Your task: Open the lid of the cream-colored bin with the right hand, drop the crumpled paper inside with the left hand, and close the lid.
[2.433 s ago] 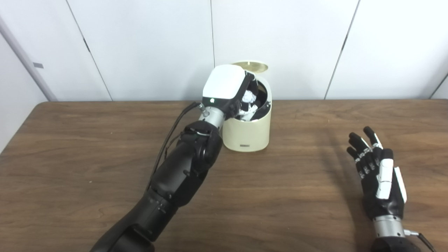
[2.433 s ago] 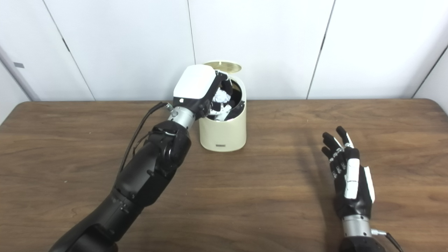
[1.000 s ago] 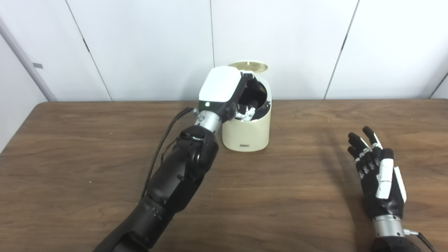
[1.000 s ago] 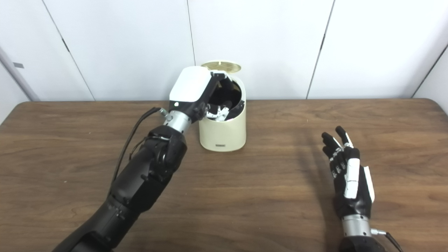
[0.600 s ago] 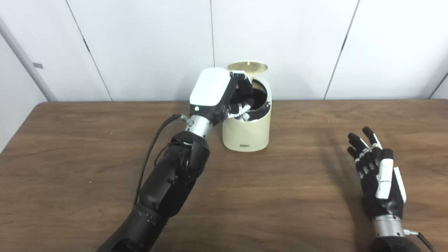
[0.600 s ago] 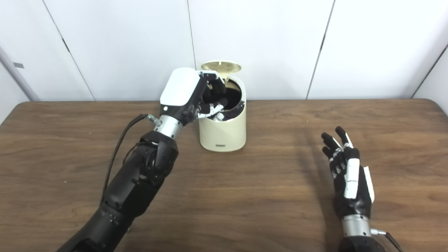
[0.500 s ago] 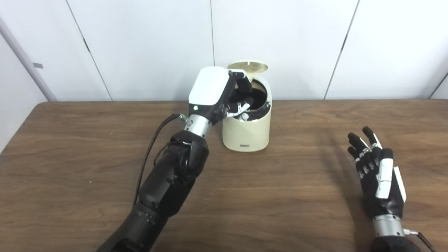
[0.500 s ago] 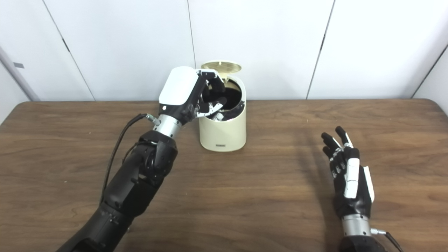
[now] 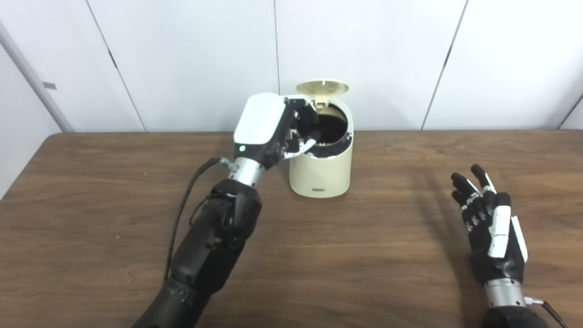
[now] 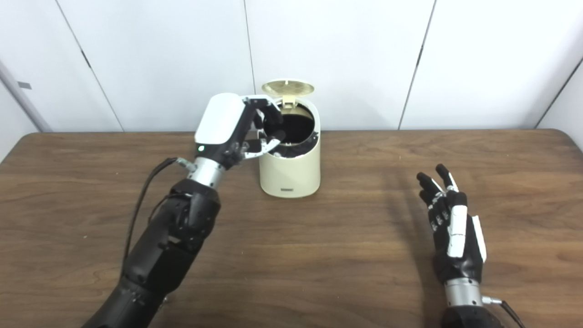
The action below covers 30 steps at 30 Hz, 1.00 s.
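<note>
while empty by bin (image 10: 289,172), left robot hand (image 10: 237,126) clearer in right eye view

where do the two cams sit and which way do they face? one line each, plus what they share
Left eye view: on the head, looking down and forward over the table toward the white wall; both arms rise from the bottom edge, left hand at the bin, right hand near the right edge.
Right eye view: same head, set a little to the right, so everything sits further left in the picture.
Shared: the open lid, the bin's dark mouth, both hands empty with fingers apart.
</note>
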Each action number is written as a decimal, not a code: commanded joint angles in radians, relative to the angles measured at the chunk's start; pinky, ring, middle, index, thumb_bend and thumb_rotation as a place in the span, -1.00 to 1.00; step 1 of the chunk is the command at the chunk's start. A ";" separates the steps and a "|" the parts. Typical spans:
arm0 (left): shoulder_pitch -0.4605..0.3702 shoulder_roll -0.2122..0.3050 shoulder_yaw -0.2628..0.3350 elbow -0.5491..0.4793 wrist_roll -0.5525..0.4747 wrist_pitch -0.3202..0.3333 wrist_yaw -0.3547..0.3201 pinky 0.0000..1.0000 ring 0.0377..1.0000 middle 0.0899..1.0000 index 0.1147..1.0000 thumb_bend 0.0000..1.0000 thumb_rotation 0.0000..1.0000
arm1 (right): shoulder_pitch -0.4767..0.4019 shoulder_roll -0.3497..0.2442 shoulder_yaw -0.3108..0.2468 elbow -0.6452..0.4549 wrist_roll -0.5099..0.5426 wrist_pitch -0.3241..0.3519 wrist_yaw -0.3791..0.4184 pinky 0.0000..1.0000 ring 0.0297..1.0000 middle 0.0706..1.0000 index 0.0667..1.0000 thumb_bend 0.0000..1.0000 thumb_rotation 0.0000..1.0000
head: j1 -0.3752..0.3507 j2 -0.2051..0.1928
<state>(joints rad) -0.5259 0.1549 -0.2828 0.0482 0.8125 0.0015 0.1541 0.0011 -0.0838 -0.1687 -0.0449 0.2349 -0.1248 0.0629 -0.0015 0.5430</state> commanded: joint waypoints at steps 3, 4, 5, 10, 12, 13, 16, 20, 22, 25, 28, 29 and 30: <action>-0.006 0.022 0.028 -0.073 -0.025 -0.015 -0.011 -0.38 -0.21 -0.04 -0.13 -0.06 -1.00 | 0.034 0.005 0.004 0.069 0.006 -0.015 0.012 0.85 0.82 0.66 0.88 0.05 1.00 | 0.001 0.002; 0.000 0.024 0.033 -0.084 -0.032 -0.013 -0.018 -0.38 -0.21 -0.04 -0.13 -0.06 -1.00 | 0.034 0.005 0.004 0.069 0.006 -0.016 0.013 0.85 0.82 0.66 0.88 0.05 1.00 | 0.000 0.003; 0.005 0.026 0.038 -0.095 -0.040 -0.009 -0.025 -0.38 -0.21 -0.04 -0.12 -0.06 -1.00 | 0.033 0.005 0.003 0.070 0.006 -0.018 0.012 0.85 0.82 0.67 0.89 0.05 1.00 | -0.001 0.003; 0.040 0.024 0.082 -0.153 -0.096 0.005 -0.053 -0.39 -0.22 -0.04 -0.14 -0.06 -1.00 | 0.027 0.006 0.001 0.067 0.005 -0.017 0.008 0.79 0.78 0.65 0.86 0.03 1.00 | -0.003 0.005; 0.054 0.020 0.104 -0.175 -0.120 0.021 -0.063 -0.38 -0.23 -0.05 -0.15 -0.06 -1.00 | 0.026 0.007 -0.001 0.063 0.008 -0.012 0.007 0.79 0.78 0.64 0.85 0.04 0.99 | -0.003 0.006; 0.061 0.014 0.117 -0.188 -0.130 0.039 -0.070 -0.37 -0.23 -0.05 -0.16 -0.06 -1.00 | 0.026 0.006 -0.001 0.061 0.005 -0.011 0.005 0.79 0.78 0.64 0.85 0.04 0.99 | -0.003 0.007; 0.084 -0.004 0.161 -0.220 -0.181 0.082 -0.087 -0.37 -0.22 -0.07 -0.16 -0.05 -1.00 | 0.026 0.004 -0.002 0.059 0.001 -0.008 0.003 0.77 0.78 0.64 0.84 0.04 0.99 | 0.000 0.008; 0.115 -0.026 0.221 -0.255 -0.261 0.132 -0.099 -0.35 -0.21 -0.09 -0.17 -0.05 -1.00 | 0.025 0.001 -0.004 0.065 0.009 -0.009 0.008 0.80 0.77 0.64 0.85 0.03 1.00 | 0.001 0.011; 0.125 -0.036 0.241 -0.264 -0.291 0.148 -0.100 -0.36 -0.20 -0.09 -0.17 -0.05 -1.00 | 0.025 0.000 -0.004 0.065 0.011 -0.010 0.010 0.80 0.77 0.64 0.85 0.03 1.00 | 0.001 0.013; 0.148 -0.057 0.277 -0.277 -0.342 0.186 -0.098 -0.35 -0.18 -0.08 -0.18 -0.05 -1.00 | 0.027 -0.001 -0.001 0.055 0.006 -0.004 0.009 0.78 0.77 0.63 0.84 0.05 1.00 | 0.002 0.014; 0.171 -0.070 0.309 -0.296 -0.380 0.243 -0.104 -0.31 -0.16 -0.05 -0.18 -0.05 -1.00 | 0.026 -0.003 0.000 0.049 0.009 -0.002 0.012 0.77 0.77 0.64 0.85 0.04 0.99 | 0.004 0.017; 0.179 -0.070 0.315 -0.300 -0.384 0.257 -0.107 -0.29 -0.16 -0.05 -0.18 -0.04 -1.00 | 0.025 -0.003 0.000 0.049 0.010 -0.001 0.012 0.77 0.77 0.65 0.85 0.03 0.99 | 0.004 0.017; 0.187 -0.065 0.318 -0.304 -0.386 0.267 -0.110 -0.20 -0.16 -0.06 -0.18 -0.02 -1.00 | 0.024 -0.005 0.000 0.050 0.009 -0.001 0.013 0.78 0.78 0.65 0.85 0.03 1.00 | 0.004 0.019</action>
<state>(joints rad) -0.3156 0.0783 0.0287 -0.2211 0.4309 0.2634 0.0400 -0.0037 -0.0908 -0.1712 -0.0420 0.2348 -0.1221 0.0656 0.0015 0.5614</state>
